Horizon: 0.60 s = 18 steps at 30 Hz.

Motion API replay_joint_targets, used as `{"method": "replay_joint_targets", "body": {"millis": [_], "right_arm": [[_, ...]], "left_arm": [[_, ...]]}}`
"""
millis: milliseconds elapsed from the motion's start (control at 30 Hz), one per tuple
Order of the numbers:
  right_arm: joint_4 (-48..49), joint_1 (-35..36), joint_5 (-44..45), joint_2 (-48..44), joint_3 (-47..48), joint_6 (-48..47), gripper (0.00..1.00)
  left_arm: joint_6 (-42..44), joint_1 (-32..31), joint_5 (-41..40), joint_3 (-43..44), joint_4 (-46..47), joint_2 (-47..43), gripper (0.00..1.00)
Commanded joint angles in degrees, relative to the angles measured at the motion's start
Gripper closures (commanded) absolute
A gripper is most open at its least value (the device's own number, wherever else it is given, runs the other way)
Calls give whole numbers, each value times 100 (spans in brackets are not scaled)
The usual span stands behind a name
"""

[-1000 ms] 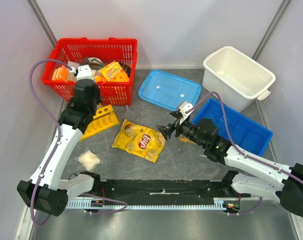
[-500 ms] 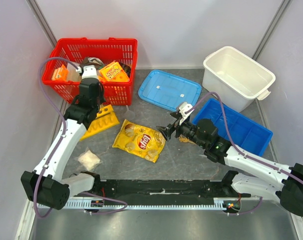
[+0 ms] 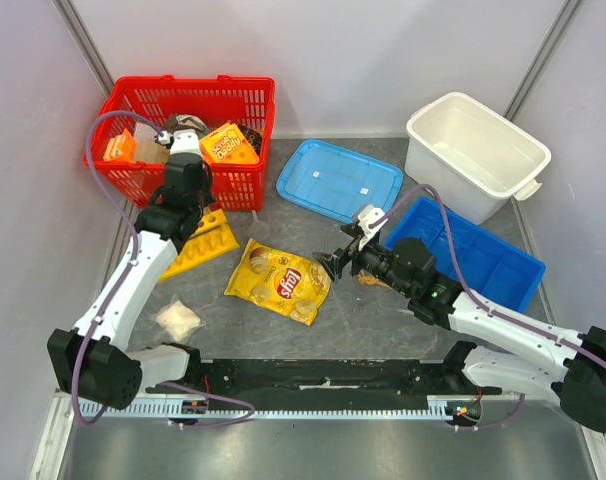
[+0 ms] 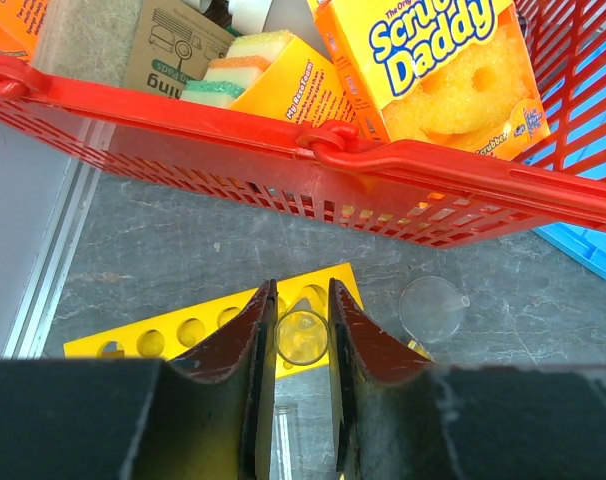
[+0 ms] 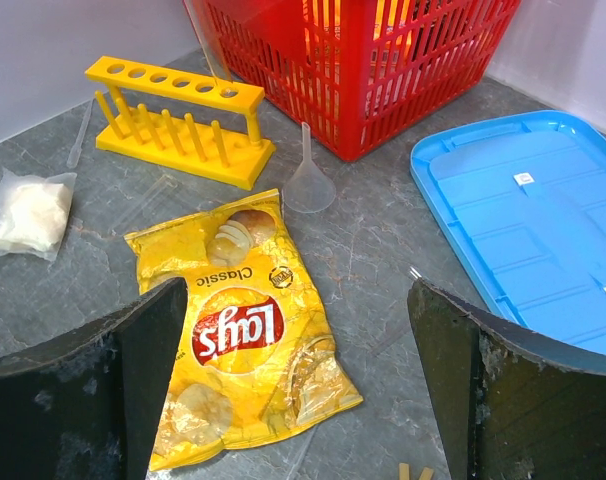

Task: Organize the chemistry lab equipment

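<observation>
In the left wrist view my left gripper (image 4: pixel 301 292) is shut on a clear glass test tube (image 4: pixel 302 337), seen end-on between the jaws. It hangs above the end holes of the yellow test tube rack (image 4: pixel 193 330). A clear funnel (image 4: pixel 433 308) lies on the table just right of the rack. From above, the left gripper (image 3: pixel 190 212) hovers over the rack (image 3: pixel 211 243), close to the red basket. My right gripper (image 3: pixel 333 262) stands wide open and holds nothing, above the table beside the Lays chip bag (image 5: pixel 248 340). The right wrist view shows the rack (image 5: pixel 173 110) and the funnel (image 5: pixel 308 185).
The red basket (image 3: pixel 143 100) of sponge boxes stands at the back left. A blue lid (image 3: pixel 338 180), a blue bin (image 3: pixel 473 250) and a white tub (image 3: pixel 473 150) lie to the right. A small white bag (image 3: pixel 178 320) and a pipette (image 5: pixel 80 135) lie near the rack.
My left arm has shifted a little to the right along the rack, toward the basket, with the test tube still in its jaws. The right arm has not moved.
</observation>
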Motion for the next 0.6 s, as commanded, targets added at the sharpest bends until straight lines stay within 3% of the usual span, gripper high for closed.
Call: {"method": "replay_joint_targets", "body": {"millis": [0, 567], "right_arm": [[170, 18, 120, 19, -3, -109, 2], [153, 18, 173, -43, -82, -100, 2]], "left_arm": [[143, 48, 14, 155, 228, 73, 88], [178, 206, 172, 322, 140, 513, 82]]}}
